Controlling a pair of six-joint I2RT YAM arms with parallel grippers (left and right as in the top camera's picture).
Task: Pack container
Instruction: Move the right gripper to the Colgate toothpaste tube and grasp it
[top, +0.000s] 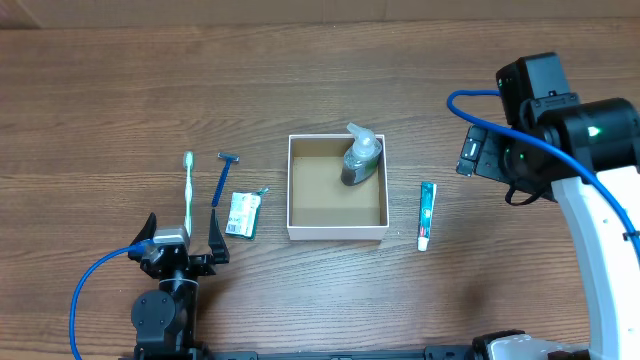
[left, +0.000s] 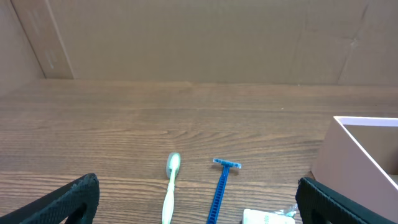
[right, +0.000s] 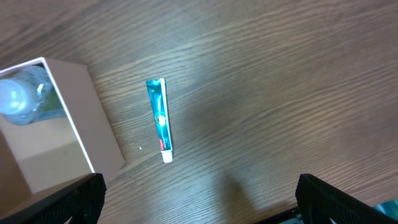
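The container (top: 294, 190) is a square white-walled box with a brown inside at the table's middle. A clear pump bottle (top: 360, 158) lies in its far right corner. A toothpaste tube (top: 426, 214) lies just right of the box. A green toothbrush (top: 188, 185), a blue razor (top: 221, 180) and a small white-green packet (top: 243, 214) lie left of it. My left gripper (top: 183, 238) is open and empty, low, just in front of these three. My right gripper (top: 478, 152) is open and empty, held high to the right of the tube.
The left wrist view shows my open left gripper (left: 198, 202), the toothbrush (left: 170, 186), razor (left: 221, 186), packet (left: 267, 217) and box wall (left: 348, 155). The right wrist view shows my open right gripper (right: 202, 202), the tube (right: 159, 118), box wall (right: 93, 118) and bottle (right: 22, 96).
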